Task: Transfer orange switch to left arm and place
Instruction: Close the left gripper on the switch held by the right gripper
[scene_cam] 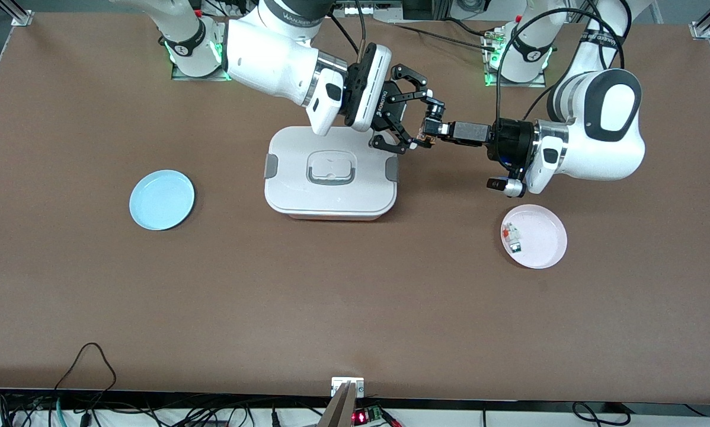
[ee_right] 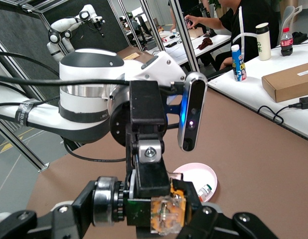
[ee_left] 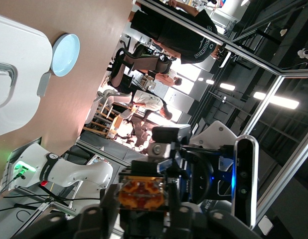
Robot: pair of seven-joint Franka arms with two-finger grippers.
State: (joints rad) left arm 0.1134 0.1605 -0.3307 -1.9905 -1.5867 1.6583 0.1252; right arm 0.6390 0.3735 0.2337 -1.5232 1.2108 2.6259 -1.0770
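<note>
The orange switch [scene_cam: 424, 141] is held in the air by my right gripper, which is shut on it just off the box's edge at the left arm's end. The white box [scene_cam: 331, 172] stands mid-table. My left gripper is half open and closing, its fingers on either side of the switch. In the left wrist view the switch [ee_left: 141, 191] sits between my left gripper's dark fingers [ee_left: 142, 201]. In the right wrist view the switch [ee_right: 169, 214] lies between my right gripper's spread fingers [ee_right: 139, 226].
A pink plate [scene_cam: 534, 236] holding small red-and-white and green-and-white parts [scene_cam: 512, 237] lies toward the left arm's end, nearer the front camera. A blue plate [scene_cam: 162, 199] lies toward the right arm's end. The box also shows in the left wrist view [ee_left: 14, 74].
</note>
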